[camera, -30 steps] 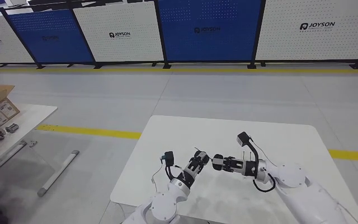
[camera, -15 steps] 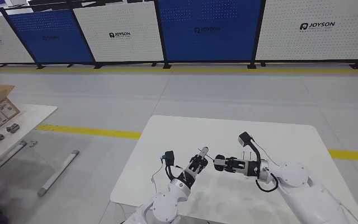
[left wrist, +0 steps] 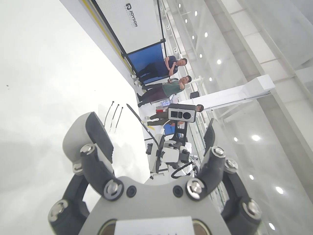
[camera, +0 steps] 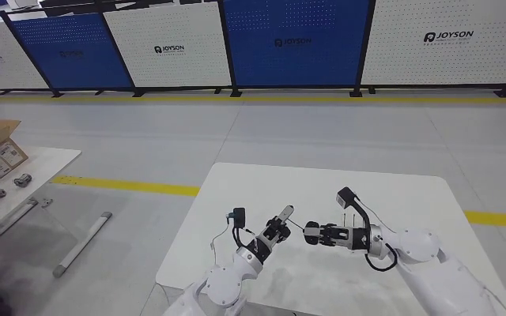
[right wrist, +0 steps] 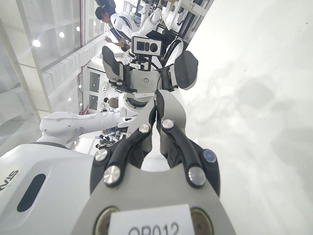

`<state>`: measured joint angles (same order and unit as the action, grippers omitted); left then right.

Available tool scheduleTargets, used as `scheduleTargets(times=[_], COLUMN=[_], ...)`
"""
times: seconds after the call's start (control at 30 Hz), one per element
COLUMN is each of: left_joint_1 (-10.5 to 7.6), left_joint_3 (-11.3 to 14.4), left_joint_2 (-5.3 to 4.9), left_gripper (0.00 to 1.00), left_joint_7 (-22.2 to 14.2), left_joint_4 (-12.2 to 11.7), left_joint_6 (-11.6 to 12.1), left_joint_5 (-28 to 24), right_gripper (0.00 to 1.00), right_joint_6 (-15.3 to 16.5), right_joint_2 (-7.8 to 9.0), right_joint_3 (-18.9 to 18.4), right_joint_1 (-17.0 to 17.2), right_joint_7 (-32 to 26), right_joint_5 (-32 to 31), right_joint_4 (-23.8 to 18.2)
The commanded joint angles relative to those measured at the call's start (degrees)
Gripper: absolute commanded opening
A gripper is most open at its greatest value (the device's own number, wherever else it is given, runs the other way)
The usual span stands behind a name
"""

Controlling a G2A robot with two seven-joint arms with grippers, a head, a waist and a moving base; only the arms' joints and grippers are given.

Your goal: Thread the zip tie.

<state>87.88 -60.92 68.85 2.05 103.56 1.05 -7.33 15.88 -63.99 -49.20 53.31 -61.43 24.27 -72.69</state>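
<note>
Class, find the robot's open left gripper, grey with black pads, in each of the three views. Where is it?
Top view: left gripper, low centre over the white table.
Left wrist view: close in the foreground, jaws spread.
Right wrist view: mid-picture, facing the camera.
Shared landmark: the right gripper directly opposite, shut on a thin black zip tie.

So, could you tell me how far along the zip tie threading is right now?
Done: one zip tie is lifted off the table. In hand: the right gripper is shut on it, free end toward the open, empty left gripper. Left: no loop shows, so the threading itself; three spare ties lie on the table.
</note>
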Motion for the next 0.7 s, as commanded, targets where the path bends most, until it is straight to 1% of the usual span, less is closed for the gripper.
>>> scheduleTargets(times=[0.0,0.07,0.13,0.27,0.3,0.37,0.57,0.67], left_joint_1=[0.00,-0.05,-0.17,-0.40,-0.29,-0.02,-0.02,-0.23], left_joint_3=[0.00,0.03,0.19,0.05,-0.16,-0.45,-0.45,-0.30], left_joint_2=[0.00,0.00,0.03,-0.08,-0.08,0.12,0.12,0.23], left_gripper=[1.00,1.00,1.00,1.00,1.00,1.00,1.00,1.00], left_joint_7=[-0.01,-0.09,-0.74,-3.53,-3.41,-1.08,-1.08,-1.33], left_joint_4=[0.00,0.00,-0.56,-1.75,-1.84,-1.75,-1.75,-2.06], left_joint_6=[0.00,0.10,0.83,2.27,2.53,2.60,2.60,3.66], left_joint_5=[0.01,0.13,0.46,1.05,0.78,-0.51,-0.51,-0.86], right_gripper=[0.00,0.00,0.00,0.00,0.00,0.00,0.00,0.00], right_joint_6=[0.02,0.02,0.02,0.02,0.02,0.02,0.02,0.02], right_joint_2=[0.00,0.00,0.00,0.00,0.00,0.00,0.00,0.00], right_joint_3=[0.01,0.01,0.01,0.01,0.01,0.01,0.01,0.01], right_joint_1=[0.00,0.00,0.00,0.00,0.00,0.00,0.00,0.00], right_joint_7=[0.01,0.01,0.01,0.01,0.01,0.01,0.01,0.01], right_joint_5=[-0.01,-0.01,-0.01,-0.01,-0.01,-0.01,-0.01,-0.01], right_joint_4=[-0.01,-0.01,-0.01,-0.01,-0.01,-0.01,-0.01,-0.01])
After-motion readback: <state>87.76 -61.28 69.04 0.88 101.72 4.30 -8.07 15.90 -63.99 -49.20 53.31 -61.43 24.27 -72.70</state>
